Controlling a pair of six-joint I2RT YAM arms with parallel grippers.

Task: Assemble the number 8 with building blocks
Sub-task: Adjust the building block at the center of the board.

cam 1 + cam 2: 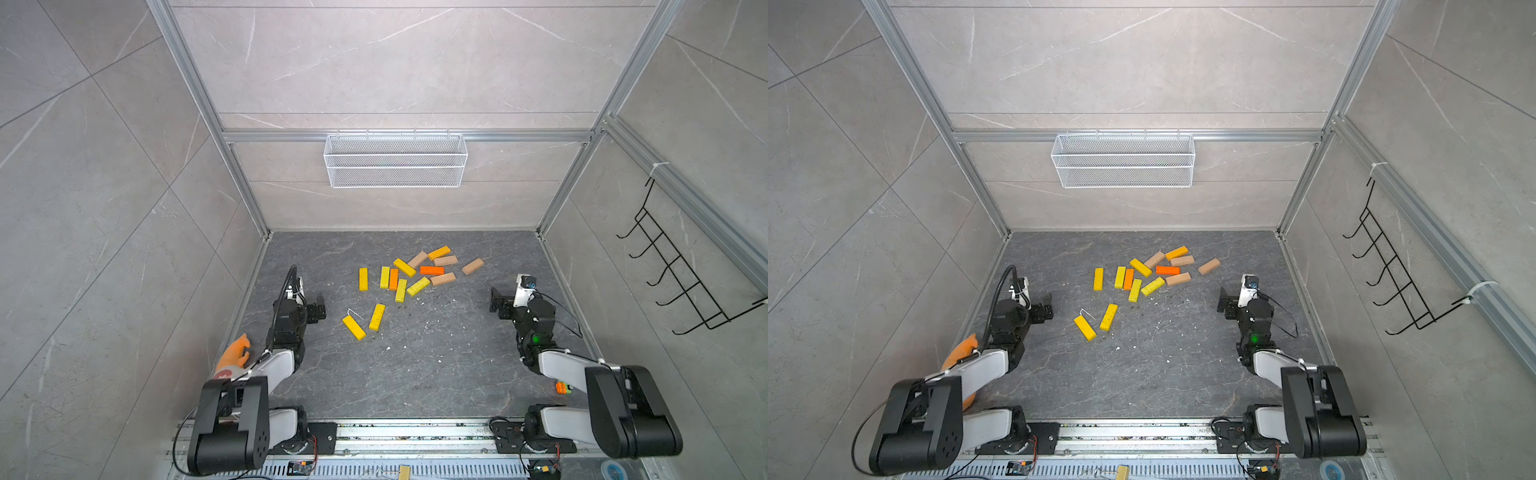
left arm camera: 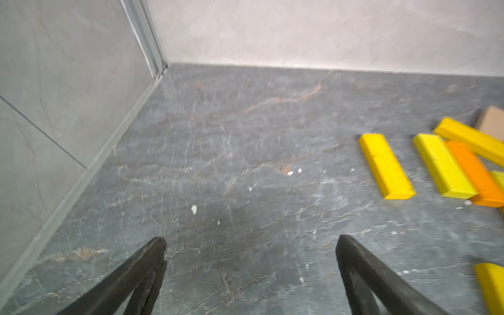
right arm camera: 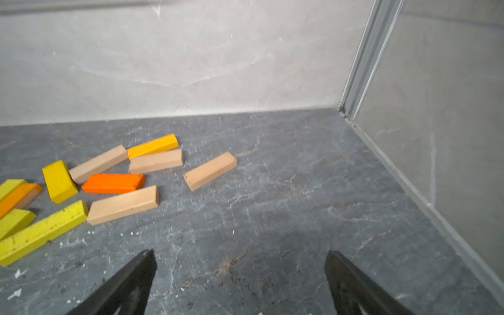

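— Looking in both top views, where are the blocks?
— Loose on the grey table, none yet set into an 8. Most lie in a jumble towards the back, some touching. Two yellow ones lie nearer, by the left claw, and a tan one lies apart on the right.
— And the claws?
— The left claw and the right claw hang at either side of the pile, clear of every block. An orange fish lies at the table's left edge.
— Left wrist view?
— Jaws spread wide, nothing between them but bare table. A yellow block lies alone, and next to it another yellow one and an orange one touch side by side.
— Right wrist view?
— Likewise wide apart and empty. Ahead lie four tan blocks with a deep orange one among them. The lone tan block sits apart from the rest.
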